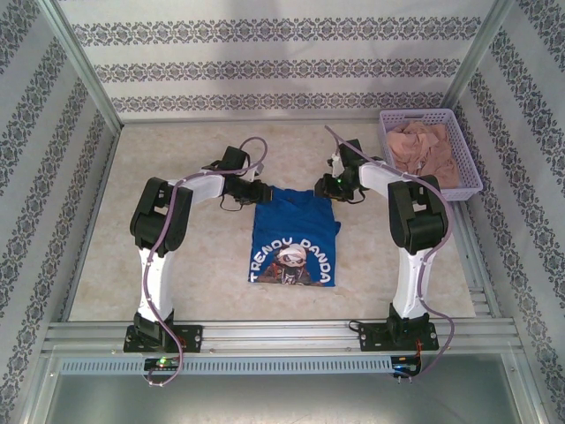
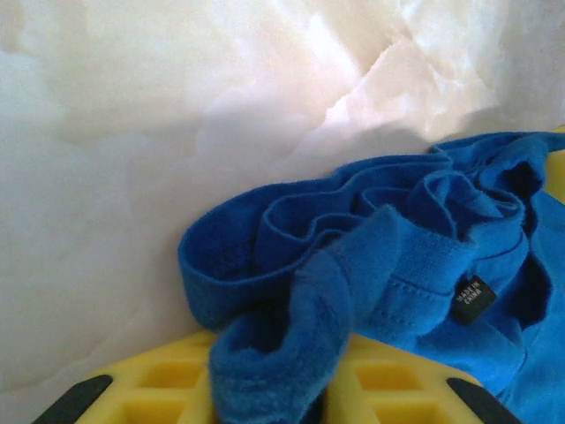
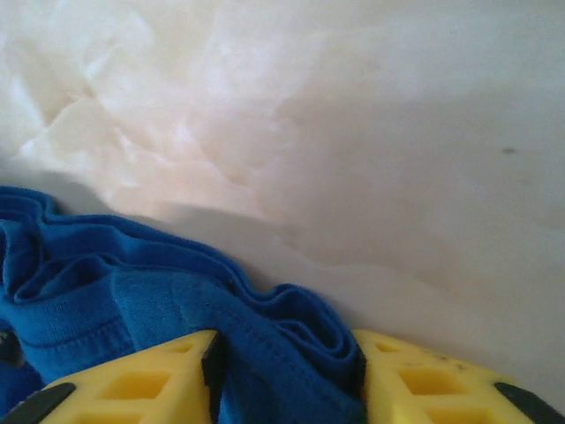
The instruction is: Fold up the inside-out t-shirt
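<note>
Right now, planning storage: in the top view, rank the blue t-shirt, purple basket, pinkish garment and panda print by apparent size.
Largest: the blue t-shirt and purple basket, about alike, too close to rank.
Then the pinkish garment, lying in the basket.
Smallest: the panda print on the shirt.

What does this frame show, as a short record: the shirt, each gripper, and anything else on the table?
t-shirt: blue, spread in the middle of the table, panda print facing up
left gripper: closing on bunched fabric at the shirt's far left corner
right gripper: closing on fabric at the shirt's far right corner
basket: lilac, at the far right of the table, holds a pinkish-beige garment
</note>
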